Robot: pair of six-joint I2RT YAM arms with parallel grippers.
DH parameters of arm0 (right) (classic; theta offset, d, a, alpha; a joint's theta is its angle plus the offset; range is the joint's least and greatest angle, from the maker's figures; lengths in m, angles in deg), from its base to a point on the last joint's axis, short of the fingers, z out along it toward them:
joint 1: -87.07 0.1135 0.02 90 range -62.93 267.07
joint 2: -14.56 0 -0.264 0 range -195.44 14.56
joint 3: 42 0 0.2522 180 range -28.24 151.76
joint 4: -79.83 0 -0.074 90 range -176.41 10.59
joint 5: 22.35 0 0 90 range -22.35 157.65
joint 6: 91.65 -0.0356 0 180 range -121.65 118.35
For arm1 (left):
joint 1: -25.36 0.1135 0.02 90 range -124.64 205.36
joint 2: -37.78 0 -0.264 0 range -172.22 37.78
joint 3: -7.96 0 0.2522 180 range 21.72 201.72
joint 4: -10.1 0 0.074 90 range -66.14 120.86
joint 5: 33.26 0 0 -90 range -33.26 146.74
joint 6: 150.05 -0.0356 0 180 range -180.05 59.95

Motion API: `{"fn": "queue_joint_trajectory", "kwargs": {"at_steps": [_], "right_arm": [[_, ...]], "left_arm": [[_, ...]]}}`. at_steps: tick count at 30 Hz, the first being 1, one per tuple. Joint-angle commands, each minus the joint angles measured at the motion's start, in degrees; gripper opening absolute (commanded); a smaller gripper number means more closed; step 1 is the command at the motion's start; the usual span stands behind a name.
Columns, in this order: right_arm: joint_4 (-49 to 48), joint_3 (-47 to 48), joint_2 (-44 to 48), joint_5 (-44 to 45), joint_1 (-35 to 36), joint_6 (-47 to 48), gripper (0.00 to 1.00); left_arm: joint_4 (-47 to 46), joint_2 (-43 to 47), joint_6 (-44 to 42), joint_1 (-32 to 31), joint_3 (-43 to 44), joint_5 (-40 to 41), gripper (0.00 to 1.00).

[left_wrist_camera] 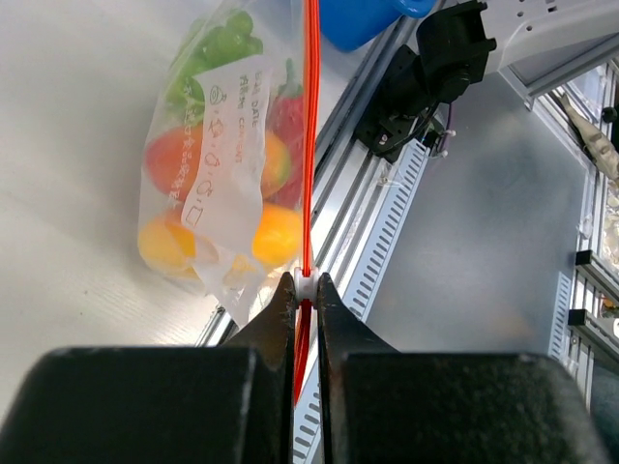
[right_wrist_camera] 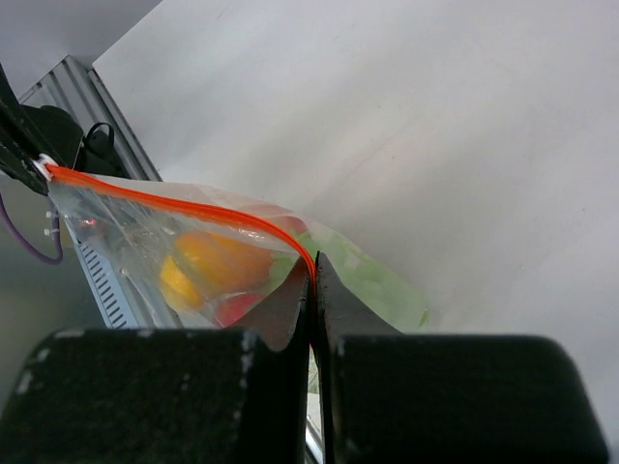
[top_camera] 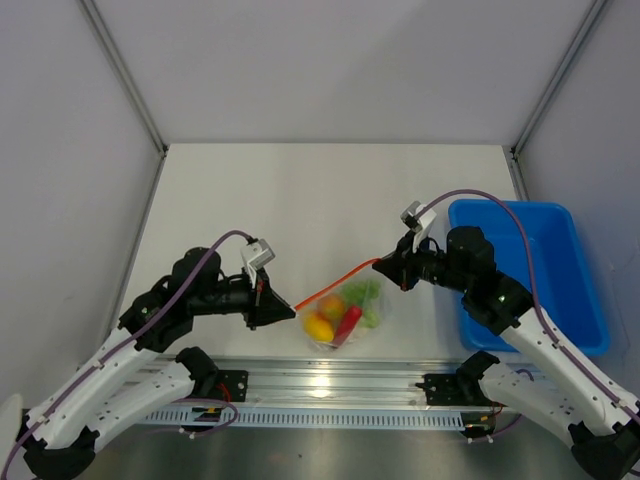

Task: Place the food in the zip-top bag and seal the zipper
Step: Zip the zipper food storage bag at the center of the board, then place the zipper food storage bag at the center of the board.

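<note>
**Both grippers pinching a filled bag's zipper**

The left gripper (top_camera: pixel 284 312) is clamping one end of the orange-red zipper (top_camera: pixel 335 283). Between the arms, the zip-top bag (top_camera: pixel 372 300) is sagging below that taut strip, near the table's (top_camera: pixel 330 190) front edge, with the food (top_camera: pixel 333 320) inside. The right gripper (top_camera: pixel 386 266) is clamping the other end. A blue bin (top_camera: pixel 530 290) is sitting far right.

A blue bin (top_camera: pixel 560 270) sits at the white table's (top_camera: pixel 300 200) right edge.
</note>
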Motion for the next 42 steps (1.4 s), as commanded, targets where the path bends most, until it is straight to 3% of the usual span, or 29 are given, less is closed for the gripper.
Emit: {"fn": "queue_joint_trajectory", "kwargs": {"at_steps": [1, 22, 25, 31, 32, 36, 37, 42], "right_arm": [[-2.2, 0.4, 1.9, 3.7, -1.6, 0.3, 0.0], [-1.4, 0.4, 2.0, 1.9, -3.9, -0.2, 0.0], [-2.0, 0.1, 1.4, 0.5, -3.9, -0.3, 0.0], [-2.9, -1.5, 1.1, 0.2, -3.9, -1.0, 0.0], [-2.9, -1.5, 1.0, 0.2, -3.9, -1.1, 0.0], [-3.6, -1.8, -0.2, 0.0, -3.9, -2.0, 0.0], [-3.8, -1.8, -0.6, 0.0, -3.9, -2.3, 0.0], [-4.7, 0.3, -7.1, 1.1, -3.9, -3.5, 0.0]], "left_arm": [[3.5, 1.4, -1.3, 0.5, 0.6, 0.6, 0.05], [8.1, 3.8, 1.9, 0.7, 1.6, 5.4, 0.07], [7.5, 3.0, 2.9, 0.7, 1.5, 5.8, 0.15], [7.1, 1.7, 5.9, 0.8, 1.7, 10.0, 0.46], [7.0, 1.9, 6.3, 0.8, 1.8, 10.8, 0.57], [6.2, 3.3, 6.0, 0.7, 2.9, 13.6, 0.81], [5.9, 3.6, 5.8, 0.7, 3.1, 13.8, 0.97], [6.3, 4.0, 4.2, 0.8, 5.2, 17.4, 0.99]]}}
